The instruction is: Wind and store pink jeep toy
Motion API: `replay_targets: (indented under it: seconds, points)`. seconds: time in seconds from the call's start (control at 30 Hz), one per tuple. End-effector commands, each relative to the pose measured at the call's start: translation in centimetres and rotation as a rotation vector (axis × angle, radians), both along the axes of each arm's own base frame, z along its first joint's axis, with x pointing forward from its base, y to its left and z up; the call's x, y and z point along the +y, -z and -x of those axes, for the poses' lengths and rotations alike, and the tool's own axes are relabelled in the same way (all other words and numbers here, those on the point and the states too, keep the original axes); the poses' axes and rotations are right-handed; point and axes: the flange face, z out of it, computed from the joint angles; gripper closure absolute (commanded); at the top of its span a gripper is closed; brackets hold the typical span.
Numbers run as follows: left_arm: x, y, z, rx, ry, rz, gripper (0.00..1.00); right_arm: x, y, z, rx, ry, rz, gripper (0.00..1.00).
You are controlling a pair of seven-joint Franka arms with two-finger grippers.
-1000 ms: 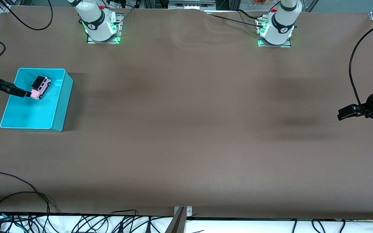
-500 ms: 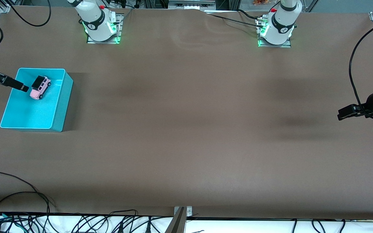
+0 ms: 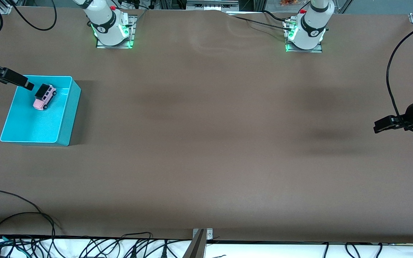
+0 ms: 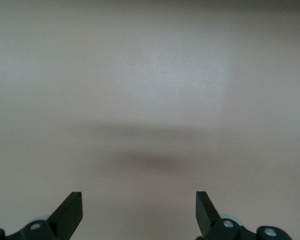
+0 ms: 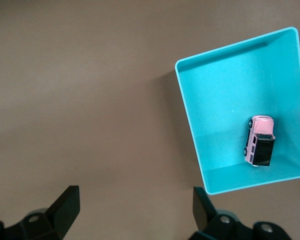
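The pink jeep toy [image 3: 44,96] has a light pink body and a black roof. It stands on its wheels inside the turquoise bin [image 3: 27,125], at the right arm's end of the table. It lies free near one bin wall in the right wrist view [image 5: 260,140], where the bin [image 5: 225,95] also shows. My right gripper [image 3: 27,85] is open and empty, up in the air. In its wrist view [image 5: 135,197] it is over bare table beside the bin. My left gripper [image 3: 380,125] waits open and empty over bare table [image 4: 139,200] at the left arm's end.
The two arm bases [image 3: 111,27] [image 3: 307,30] stand along the table edge farthest from the front camera. Black cables [image 3: 20,215] lie at the table edge nearest that camera, and one loops [image 3: 393,71] by the left arm.
My right gripper has pulled back and up from the jeep, out of the bin. The jeep stays in the bin. The left arm has not moved.
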Motion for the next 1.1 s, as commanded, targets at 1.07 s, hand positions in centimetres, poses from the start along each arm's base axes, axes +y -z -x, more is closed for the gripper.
replay_targets:
  seconds: [1.07]
  points:
    - [0.1, -0.3, 0.4, 0.002, 0.01, 0.021, 0.0, 2.8, -2.0, -1.3, -0.027, -0.109, 0.028, 0.0]
